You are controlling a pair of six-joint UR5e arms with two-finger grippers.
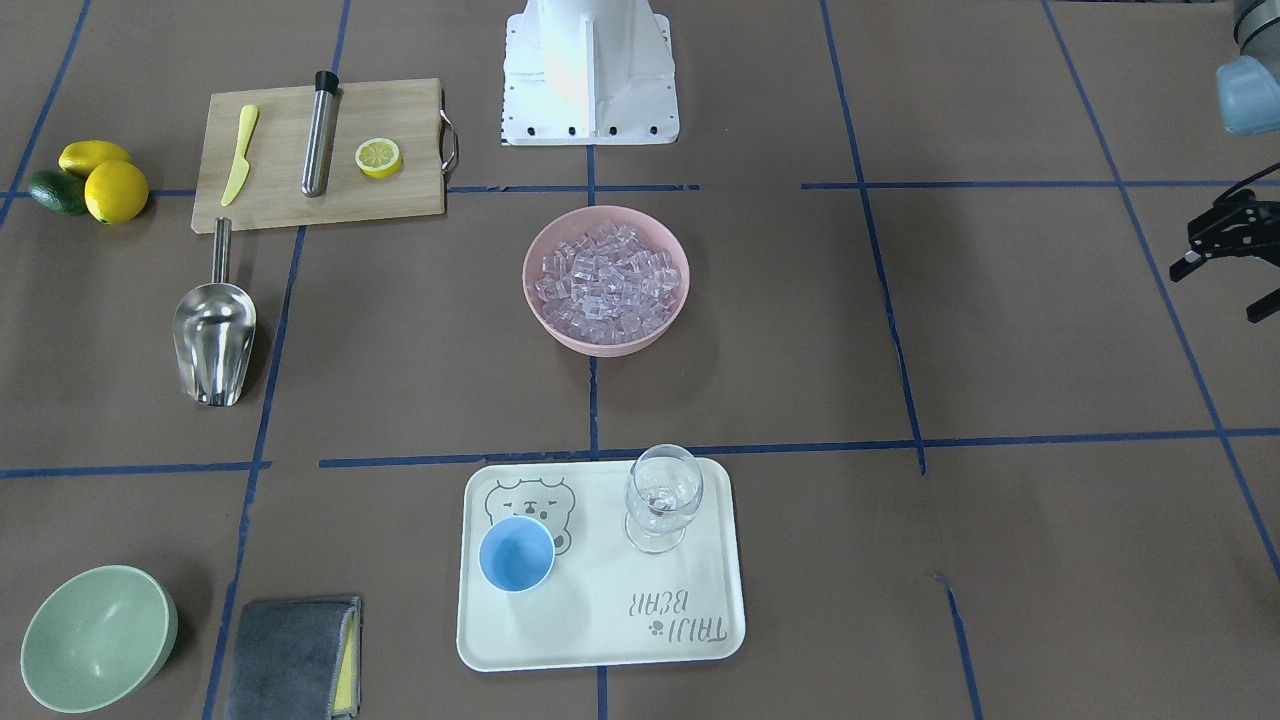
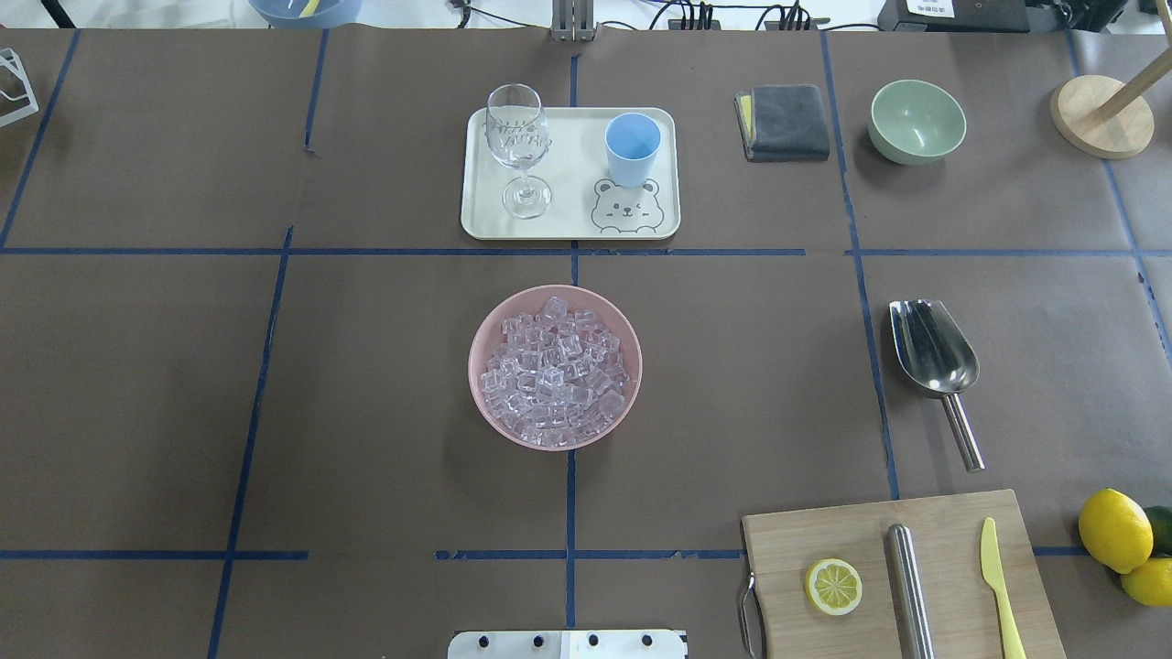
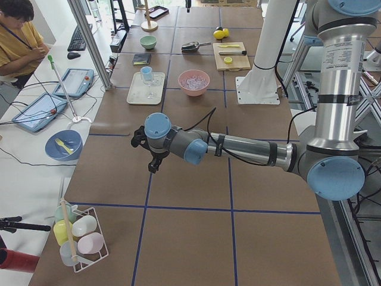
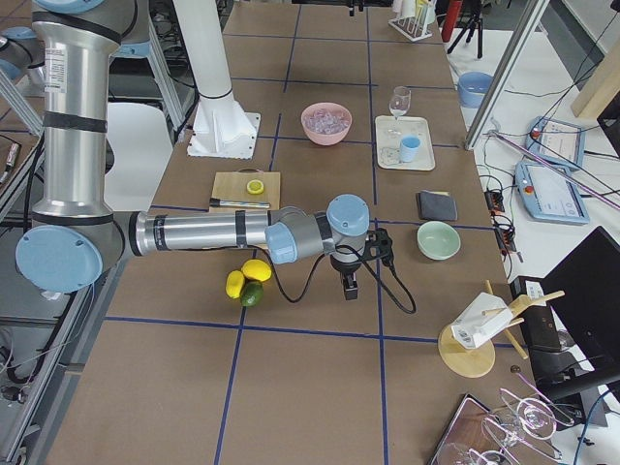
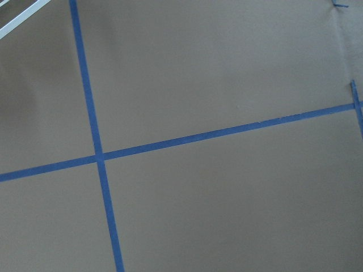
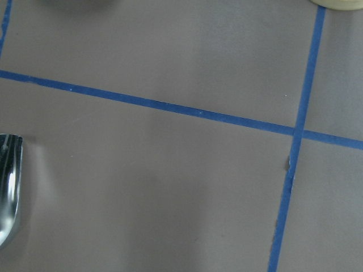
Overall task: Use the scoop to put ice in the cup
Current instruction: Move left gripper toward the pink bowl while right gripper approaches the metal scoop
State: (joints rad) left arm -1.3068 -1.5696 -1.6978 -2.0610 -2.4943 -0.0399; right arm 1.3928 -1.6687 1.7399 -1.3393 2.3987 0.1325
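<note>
The ice [image 1: 608, 280] fills a pink bowl [image 1: 535, 300] at the table's middle. The light-blue cup [image 1: 516, 553] stands upright and empty on a white tray [image 1: 600, 630] beside a wine glass [image 1: 662, 495]. The steel scoop [image 1: 213, 335] lies on the table on the robot's right side, and its edge shows in the right wrist view [image 6: 7, 192]. My left gripper [image 1: 1222, 275] hovers open and empty far out on the robot's left. My right gripper [image 4: 351, 281] hangs over the table past the lemons, and it is open.
A cutting board [image 1: 280, 180] holds a steel tube [image 1: 320, 135], a yellow knife and a lemon half. Lemons [image 1: 115, 190] lie beside it. A green bowl [image 1: 95, 635] and a grey cloth [image 1: 290, 655] sit near the tray. A wooden stand [image 2: 1099, 114] is at the far right.
</note>
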